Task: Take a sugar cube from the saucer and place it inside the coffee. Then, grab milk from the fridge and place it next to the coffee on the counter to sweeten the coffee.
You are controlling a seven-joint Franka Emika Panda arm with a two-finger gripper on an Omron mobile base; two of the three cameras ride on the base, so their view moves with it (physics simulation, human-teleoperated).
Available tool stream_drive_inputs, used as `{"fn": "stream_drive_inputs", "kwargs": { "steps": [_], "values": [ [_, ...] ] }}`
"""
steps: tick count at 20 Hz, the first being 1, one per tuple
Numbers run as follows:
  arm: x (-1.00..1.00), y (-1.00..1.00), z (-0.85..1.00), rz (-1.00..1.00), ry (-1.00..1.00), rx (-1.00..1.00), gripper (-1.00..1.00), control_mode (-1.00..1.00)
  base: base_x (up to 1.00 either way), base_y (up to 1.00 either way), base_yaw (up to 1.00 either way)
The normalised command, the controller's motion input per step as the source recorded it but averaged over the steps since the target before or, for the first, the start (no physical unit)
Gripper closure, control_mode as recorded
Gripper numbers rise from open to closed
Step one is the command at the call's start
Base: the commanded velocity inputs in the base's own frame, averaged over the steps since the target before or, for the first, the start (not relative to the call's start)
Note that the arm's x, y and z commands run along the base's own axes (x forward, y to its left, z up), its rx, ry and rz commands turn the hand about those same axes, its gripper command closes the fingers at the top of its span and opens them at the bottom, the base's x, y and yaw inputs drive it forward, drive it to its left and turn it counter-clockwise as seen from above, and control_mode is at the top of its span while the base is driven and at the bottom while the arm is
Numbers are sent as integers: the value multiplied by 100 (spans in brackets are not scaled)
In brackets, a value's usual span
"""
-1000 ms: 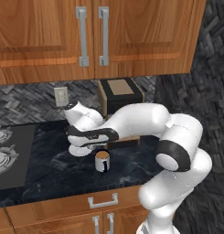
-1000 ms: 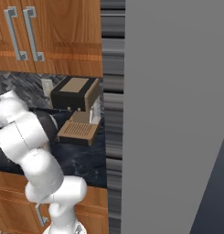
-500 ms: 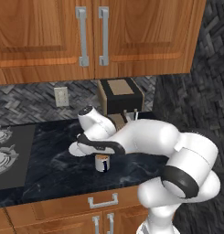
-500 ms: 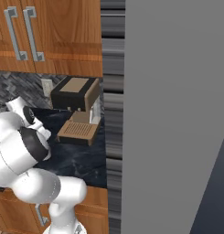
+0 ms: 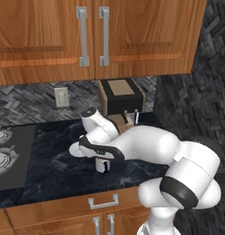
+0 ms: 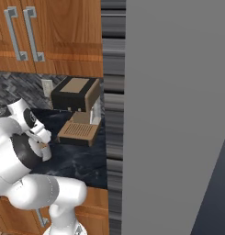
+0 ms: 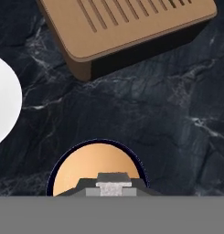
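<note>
The coffee, a white mug of brown liquid, stands on the black marbled counter directly under my hand. My gripper hangs just above the mug's rim, shut on the tiny pale sugar cube held between the tips over the liquid. The white saucer lies on the counter beside the mug, cut by the hand view's left edge. From the left base view the mug shows below my hand, and part of the saucer peeks out to its left. The mug also appears behind my arm in the right base view.
The brown-and-black coffee machine stands behind the mug, its slatted drip tray close by. A stove top lies to the left. The tall grey fridge rises on the right. Wooden wall cabinets hang overhead.
My arm has swung forward and down, bringing the hand from beside the saucer to right over the mug. The mug and the saucer have not moved.
</note>
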Motion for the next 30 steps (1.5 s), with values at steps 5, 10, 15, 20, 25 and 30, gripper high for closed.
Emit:
{"fn": "stream_drive_inputs", "kwargs": {
  "steps": [5,10,15,20,25,30],
  "values": [
    [17,0,0,0,-2,0,100,-100,0,0,0],
    [16,0,0,0,-1,0,100,-100,0,0,0],
    [3,17,0,0,-1,0,-100,-100,0,0,0],
    [16,15,0,0,-3,0,-100,-100,0,0,0],
    [3,0,13,0,-9,0,-100,-100,0,0,0],
    [-1,0,20,0,-12,0,-100,-100,0,0,0]
  ]
}}
